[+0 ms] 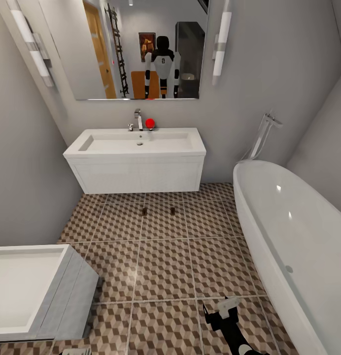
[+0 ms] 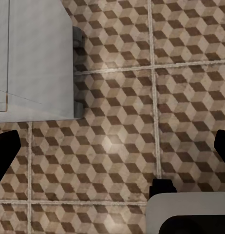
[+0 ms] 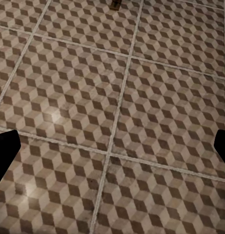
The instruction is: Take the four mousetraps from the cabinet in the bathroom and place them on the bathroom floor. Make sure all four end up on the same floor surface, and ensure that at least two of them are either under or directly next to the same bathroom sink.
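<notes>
Two small brown mousetraps (image 1: 144,211) (image 1: 172,210) lie flat on the cube-patterned bathroom floor (image 1: 165,266), just in front of the white vanity that carries the sink (image 1: 138,142). One mousetrap (image 3: 115,4) also shows far ahead of my right gripper (image 3: 112,151), which is open and empty above bare tiles. In the head view the right gripper (image 1: 223,309) hangs low near the tub. My left gripper (image 2: 112,151) is open too, with nothing between its fingers, over tiles beside the white-topped grey unit. The orange-brown cabinet (image 1: 139,85) appears as a reflection in the mirror.
A white oval bathtub (image 1: 289,231) runs along the right wall. The boxy white-topped grey unit stands at the lower left. A red object (image 1: 150,123) sits by the chrome faucet (image 1: 138,119). Open tiled floor lies between the grey unit and tub.
</notes>
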You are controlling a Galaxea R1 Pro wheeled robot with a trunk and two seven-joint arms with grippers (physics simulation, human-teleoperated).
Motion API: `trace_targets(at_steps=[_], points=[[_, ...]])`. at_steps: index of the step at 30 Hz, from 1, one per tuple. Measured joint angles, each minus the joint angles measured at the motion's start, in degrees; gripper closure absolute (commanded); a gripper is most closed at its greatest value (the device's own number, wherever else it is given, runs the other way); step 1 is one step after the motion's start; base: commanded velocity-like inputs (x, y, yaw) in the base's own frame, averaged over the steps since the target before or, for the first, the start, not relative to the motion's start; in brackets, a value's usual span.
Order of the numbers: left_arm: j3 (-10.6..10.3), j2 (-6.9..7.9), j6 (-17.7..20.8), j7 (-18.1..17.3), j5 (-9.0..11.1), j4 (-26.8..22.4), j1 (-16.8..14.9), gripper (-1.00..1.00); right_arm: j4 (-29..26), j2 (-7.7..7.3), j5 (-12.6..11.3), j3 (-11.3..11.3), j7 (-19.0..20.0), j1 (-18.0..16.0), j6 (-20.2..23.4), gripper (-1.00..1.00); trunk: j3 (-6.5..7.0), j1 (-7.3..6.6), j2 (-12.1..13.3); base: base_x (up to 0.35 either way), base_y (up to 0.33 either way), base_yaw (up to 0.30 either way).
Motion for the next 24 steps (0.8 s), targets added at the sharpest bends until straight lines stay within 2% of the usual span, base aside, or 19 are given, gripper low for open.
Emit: trace_targets(at_steps=[11, 24], points=[[0.0, 0.00, 0.0, 0.0, 0.0, 0.0, 0.0, -1.00, 0.0, -0.04, 0.0, 0.0, 0.0, 0.0, 0.0, -1.00, 0.07, 0.00, 0.0, 0.000, 0.000, 0.000], [0.0, 0.00, 0.0, 0.0, 0.0, 0.0, 0.0, -1.00, 0.0, -0.03, 0.0, 0.0, 0.0, 0.0, 0.0, -1.00, 1.06, 0.00, 0.0, 0.000, 0.000, 0.000]])
